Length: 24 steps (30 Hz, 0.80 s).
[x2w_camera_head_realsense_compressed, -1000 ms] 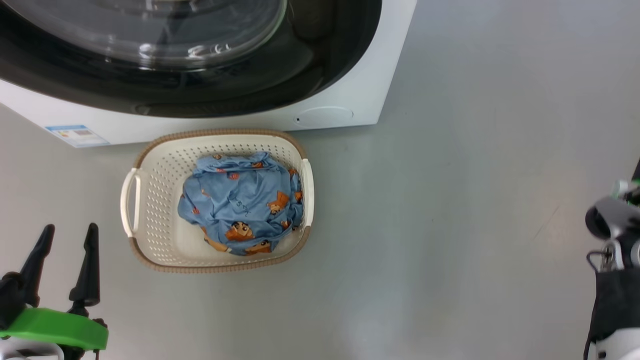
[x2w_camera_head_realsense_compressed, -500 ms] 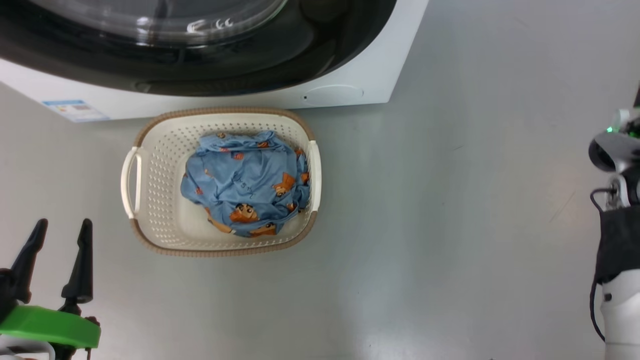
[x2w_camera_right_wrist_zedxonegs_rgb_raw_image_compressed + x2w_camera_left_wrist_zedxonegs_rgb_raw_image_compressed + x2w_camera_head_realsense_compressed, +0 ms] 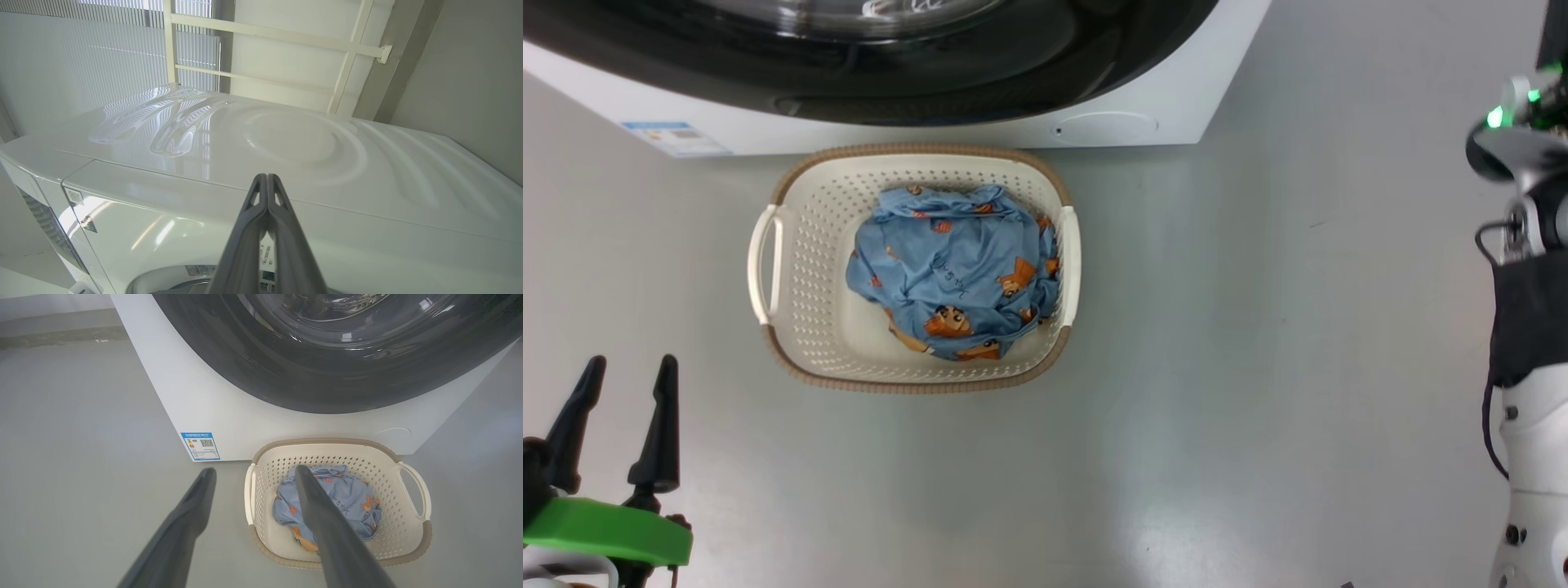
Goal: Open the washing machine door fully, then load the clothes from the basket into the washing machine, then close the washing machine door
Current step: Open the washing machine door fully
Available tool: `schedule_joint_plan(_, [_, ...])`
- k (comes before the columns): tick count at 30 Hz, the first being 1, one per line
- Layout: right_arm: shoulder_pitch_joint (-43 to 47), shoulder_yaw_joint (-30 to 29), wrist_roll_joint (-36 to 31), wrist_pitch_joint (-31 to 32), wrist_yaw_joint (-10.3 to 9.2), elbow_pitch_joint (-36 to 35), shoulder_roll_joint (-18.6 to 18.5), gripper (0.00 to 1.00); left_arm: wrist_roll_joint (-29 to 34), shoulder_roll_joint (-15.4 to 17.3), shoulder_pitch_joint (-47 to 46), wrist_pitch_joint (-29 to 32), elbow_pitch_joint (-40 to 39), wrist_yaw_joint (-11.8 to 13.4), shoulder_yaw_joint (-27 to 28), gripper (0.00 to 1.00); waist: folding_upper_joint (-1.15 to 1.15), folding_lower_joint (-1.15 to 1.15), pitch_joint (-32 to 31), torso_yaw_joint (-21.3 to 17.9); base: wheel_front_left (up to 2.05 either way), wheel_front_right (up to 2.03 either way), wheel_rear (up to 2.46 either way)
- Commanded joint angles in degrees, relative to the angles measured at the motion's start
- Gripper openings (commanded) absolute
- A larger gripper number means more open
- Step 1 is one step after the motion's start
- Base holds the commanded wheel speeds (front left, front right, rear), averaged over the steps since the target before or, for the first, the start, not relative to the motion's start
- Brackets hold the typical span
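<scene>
Clothes (image 3: pixel 952 273) lie bundled in the basket (image 3: pixel 809 269), just before the washing machine (image 3: pixel 980 135), under the washing machine door (image 3: pixel 890 73), which looks shut. The right claw (image 3: pixel 266 179), pinched closed and empty, should catch the door's edge and swing it wide. The left claw (image 3: pixel 631 361) gapes empty. Open floor (image 3: pixel 1258 327) lies rightward.

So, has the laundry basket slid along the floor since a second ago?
No. The laundry basket still sits before the washing machine, between its blue label and round cap; the camera itself shifted.
</scene>
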Motion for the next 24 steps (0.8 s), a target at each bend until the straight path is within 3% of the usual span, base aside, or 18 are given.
schedule_joint_plan(1, [-1.67, 2.06, -0.02, 1.20, -0.06, -1.62, 0.56, 0.00, -0.34, 1.59, -1.64, -0.37, -1.14, -0.08, 2.20, 1.00, 0.00, 0.00, 0.68, 0.69, 0.00, 0.00, 0.00])
schedule_joint_plan(24, [-8.95, 11.20, 0.07, 9.88, -0.06, -1.40, 1.78, 0.00, -1.03, -0.08, -3.29, -0.37, -0.49, -0.08, 1.93, 1.00, 0.00, 0.00, 4.48, 3.69, 0.00, 0.00, 0.00])
